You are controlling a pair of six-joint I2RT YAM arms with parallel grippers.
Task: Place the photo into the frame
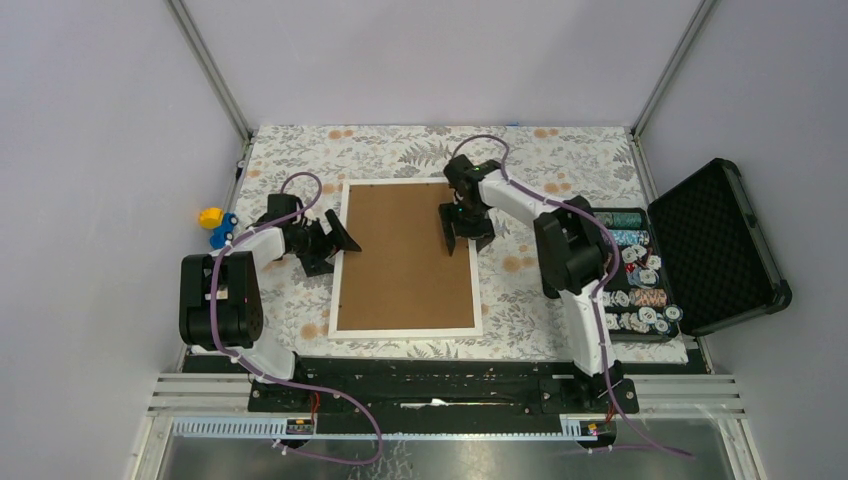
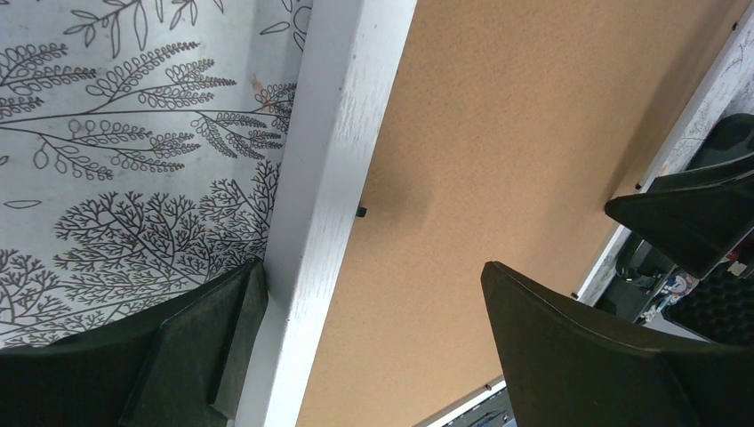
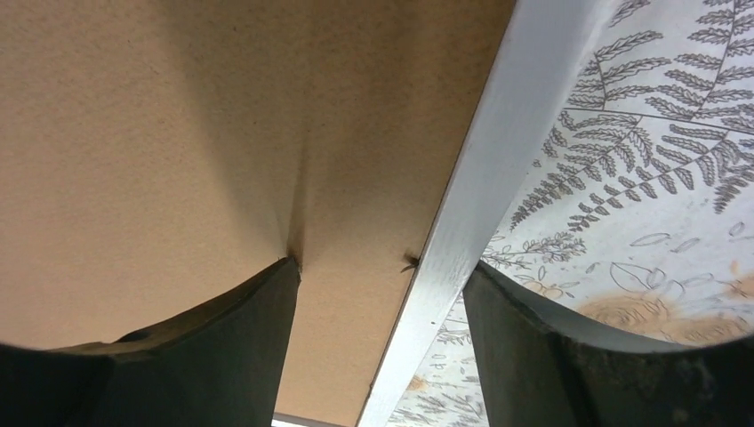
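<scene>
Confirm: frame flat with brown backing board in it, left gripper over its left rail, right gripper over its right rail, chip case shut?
Wrong on one point: the chip case is open, with the chips showing; the top external view shows it. The frame, brown backing board, left gripper and right gripper are as you say.

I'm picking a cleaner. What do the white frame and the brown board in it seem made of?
The frame: likely wood painted matte white; faint grain streaks show through. The brown board: probably pressed fibreboard or card, matte tan, finely speckled surface.
</scene>
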